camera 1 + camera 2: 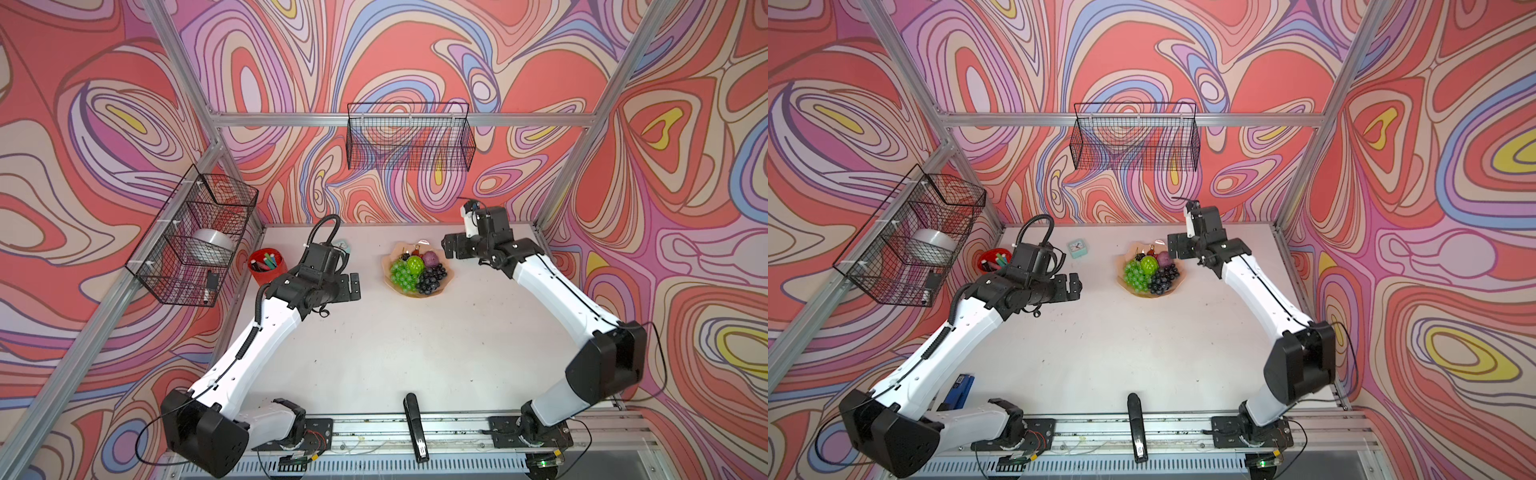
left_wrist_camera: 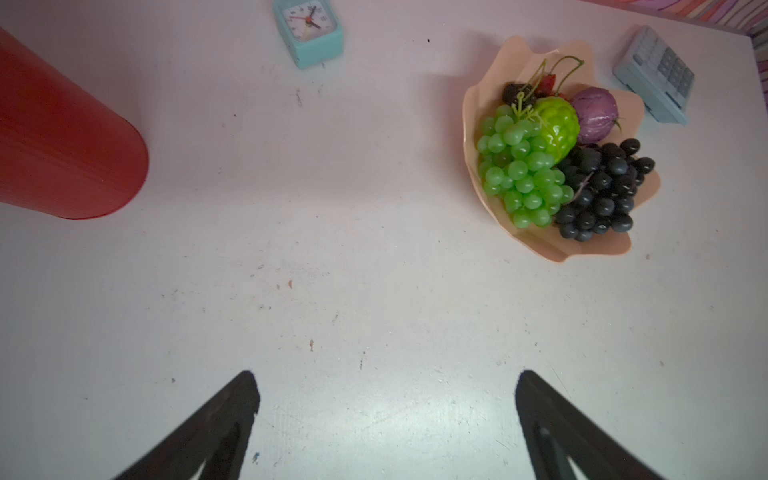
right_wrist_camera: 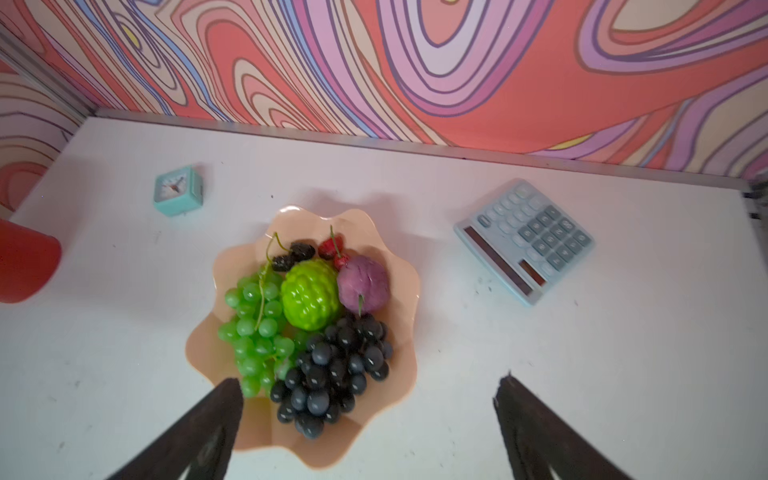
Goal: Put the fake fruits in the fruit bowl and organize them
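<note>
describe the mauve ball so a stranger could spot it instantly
On the white table, a peach wavy-rimmed bowl sits near the back wall. At its back right, beside the lime-green ball and behind the dark grapes, lies the mauve ball: the only single purple fruit, not a bunch.

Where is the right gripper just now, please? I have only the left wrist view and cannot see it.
Observer: The right gripper hangs above the table at the far right side of the fruit bowl, jaws wide apart with nothing between them.
Operator: Thank you. Is anything lying along the front edge?
Observer: Yes, a black stapler lies across that edge, roughly midway along it.
Operator: And what does the red cup hold? I see only its side.
Observer: Coloured markers stand in it.
</note>
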Robot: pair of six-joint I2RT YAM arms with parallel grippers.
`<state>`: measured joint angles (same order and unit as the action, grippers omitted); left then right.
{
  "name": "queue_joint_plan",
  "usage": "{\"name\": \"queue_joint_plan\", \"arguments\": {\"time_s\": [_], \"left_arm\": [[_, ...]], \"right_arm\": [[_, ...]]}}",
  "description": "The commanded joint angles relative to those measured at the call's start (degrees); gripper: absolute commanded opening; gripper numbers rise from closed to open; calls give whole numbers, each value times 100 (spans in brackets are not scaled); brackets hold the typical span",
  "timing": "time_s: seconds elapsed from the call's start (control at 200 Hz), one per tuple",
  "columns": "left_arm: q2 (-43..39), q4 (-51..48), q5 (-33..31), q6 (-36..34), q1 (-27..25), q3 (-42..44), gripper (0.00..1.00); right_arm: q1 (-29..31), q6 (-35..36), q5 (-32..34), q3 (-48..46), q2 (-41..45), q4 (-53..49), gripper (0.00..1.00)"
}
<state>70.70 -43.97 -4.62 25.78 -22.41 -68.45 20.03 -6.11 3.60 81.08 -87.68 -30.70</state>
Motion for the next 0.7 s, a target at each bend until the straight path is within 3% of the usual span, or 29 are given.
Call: {"name": "queue_joint_plan", "arguments": {"time_s": [0.0, 0.075, 0.17, 0.265, 0.401, 0.526, 0.696], "left_arm": [[-234, 460, -926, -285, 170, 365, 100], [-437, 996, -1023, -485, 385, 729, 100], [-696, 2160, -1187, -1106, 523, 1619, 100], [-962, 3381, -1436, -1497, 644, 2600, 100], [-1251, 4486, -1937, -1848, 772, 3527, 100], [-1085, 5419, -2037, -2071, 984, 4207, 100], [-293, 7463, -1894, -2544, 1128, 4865, 100]], "right_arm": [[124, 273, 745, -650, 625, 339, 99], [117, 505, 914, -1219, 1072, 632, 98], [117, 1065, 791, -2351, 1703, 1735, 99], [11, 1194, 800, -3316, 2019, 2741, 98], [-267, 1021, 1059, -3977, 2134, 3473, 98], [-796, 902, 1075, -4602, 2206, 4331, 98], [-1395, 660, 839, -5352, 1746, 5676, 98]]}}
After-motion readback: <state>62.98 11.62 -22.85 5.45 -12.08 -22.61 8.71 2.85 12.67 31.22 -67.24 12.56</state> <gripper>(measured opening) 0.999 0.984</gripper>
